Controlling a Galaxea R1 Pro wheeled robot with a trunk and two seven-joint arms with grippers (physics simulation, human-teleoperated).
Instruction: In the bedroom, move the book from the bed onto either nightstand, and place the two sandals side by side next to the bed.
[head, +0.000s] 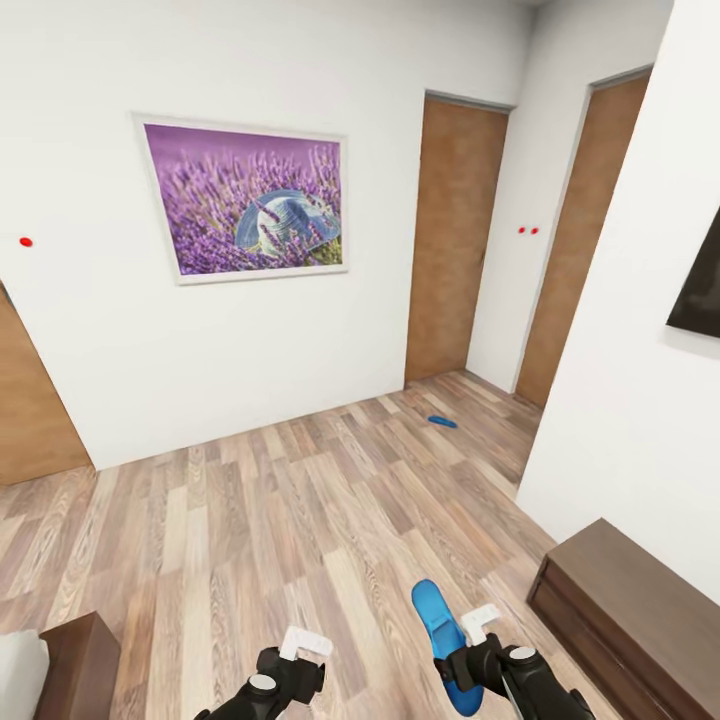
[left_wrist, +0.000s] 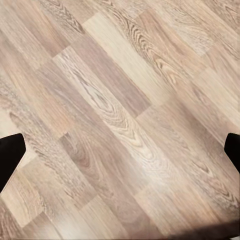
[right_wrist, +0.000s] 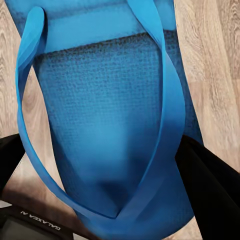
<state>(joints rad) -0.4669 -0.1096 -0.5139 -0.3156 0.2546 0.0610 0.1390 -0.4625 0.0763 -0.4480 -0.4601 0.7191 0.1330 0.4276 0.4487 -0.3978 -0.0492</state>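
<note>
The room opens as a stretch of wood-plank floor (head: 280, 520) running to a white wall with a lavender picture (head: 245, 200) and two brown doors (head: 455, 235) at the far right. A long low dark cabinet (head: 630, 600) stands against the right wall, near the robot. At the near left corner a sliver of pale mattress and dark frame shows, which I take to be the bed (head: 70, 665), so the robot stands close beside it and faces away into the room.

One sandal (head: 442, 421) lies far off on the floor, close to the doors and well apart from the bed; it has yet to be fetched. The other sandal (head: 445, 640) is carried in the right gripper (head: 470, 668), its sole jutting forward over the floor. The right wrist view shows this held sandal (right_wrist: 107, 125) close up, straps looping, with the dark fingers (right_wrist: 210, 190) closed on its two edges, a pinch at one end that leaves the rest free to be laid flat.

The left gripper (head: 295, 672) hangs low above bare planks, its fingertips (left_wrist: 10, 155) spread wide at the edges of the left wrist view and holding nothing, seemingly kept free for the next pick.

I see neither the book nor a nightstand from here.
</note>
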